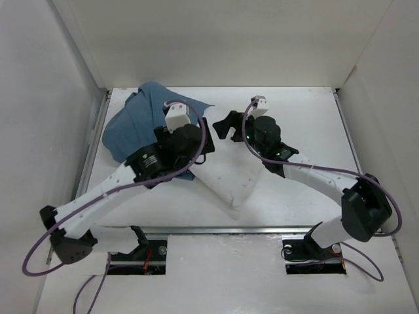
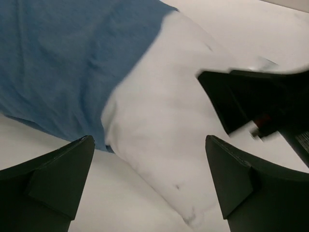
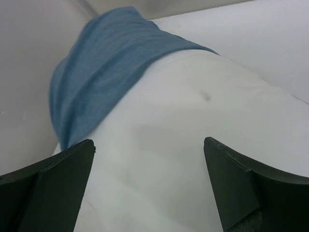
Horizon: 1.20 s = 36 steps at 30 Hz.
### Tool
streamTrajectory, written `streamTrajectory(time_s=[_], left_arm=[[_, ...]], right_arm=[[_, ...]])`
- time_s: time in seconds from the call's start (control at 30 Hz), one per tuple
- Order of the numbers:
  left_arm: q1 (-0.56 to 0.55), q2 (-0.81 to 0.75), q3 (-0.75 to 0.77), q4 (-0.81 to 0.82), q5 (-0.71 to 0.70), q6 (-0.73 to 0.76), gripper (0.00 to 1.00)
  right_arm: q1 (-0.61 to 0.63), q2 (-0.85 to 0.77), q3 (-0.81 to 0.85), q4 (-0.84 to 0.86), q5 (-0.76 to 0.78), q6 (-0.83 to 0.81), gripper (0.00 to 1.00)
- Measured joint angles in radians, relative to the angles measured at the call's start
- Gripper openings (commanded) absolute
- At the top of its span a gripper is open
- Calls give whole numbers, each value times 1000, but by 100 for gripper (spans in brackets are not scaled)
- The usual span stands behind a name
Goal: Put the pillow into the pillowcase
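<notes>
The pillowcase (image 1: 134,124) covers just the far end of the pillow (image 1: 229,180), near the table's (image 1: 314,118) far left corner; maybe half sticks out. The left gripper (image 2: 149,140) and right gripper (image 3: 148,142) gape wide, holding nothing.

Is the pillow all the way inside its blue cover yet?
Not yet. Done: the pillowcase covers the far end of the pillow. In hand: nothing; the left arm's fingers and the right arm's fingers stand open above it. To do: the white near end sticks out bare, so the case needs pulling over it.
</notes>
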Motion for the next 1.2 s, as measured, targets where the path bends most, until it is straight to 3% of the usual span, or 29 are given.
streamTrajectory(time_s=[0.13,0.3,0.53,0.63,0.67,0.77,0.8,0.83,0.9,1.07,1.2], left_arm=[[95,191,111,-65,-100,10,100],[197,390,156,-82,-125,119,100],[284,525,230,-99,-133,228,100],[333,555,278,-106,-146,236,92],[345,563,288,-107,-149,238,88],[373,585,306,-106,-154,246,61],[375,594,308,-103,-153,254,48],[373,600,311,-101,-149,261,23],[370,617,317,-90,-140,274,0],[337,636,333,-74,-143,324,0],[297,636,340,-31,-149,386,0]], right_arm=[[-31,-45,-5,-148,39,-15,100],[-87,-82,-30,-280,59,-16,100],[-102,-88,-30,-341,58,-20,100],[-102,-88,-30,-353,59,-27,100],[-102,-88,-30,-357,59,-28,100],[-102,-88,-30,-364,59,-31,100],[-102,-88,-30,-366,60,-32,100],[-102,-88,-30,-371,59,-32,100],[-102,-88,-30,-380,56,-32,100],[-98,-89,-48,-346,-27,-66,100],[-32,-61,-63,-253,-49,-185,100]])
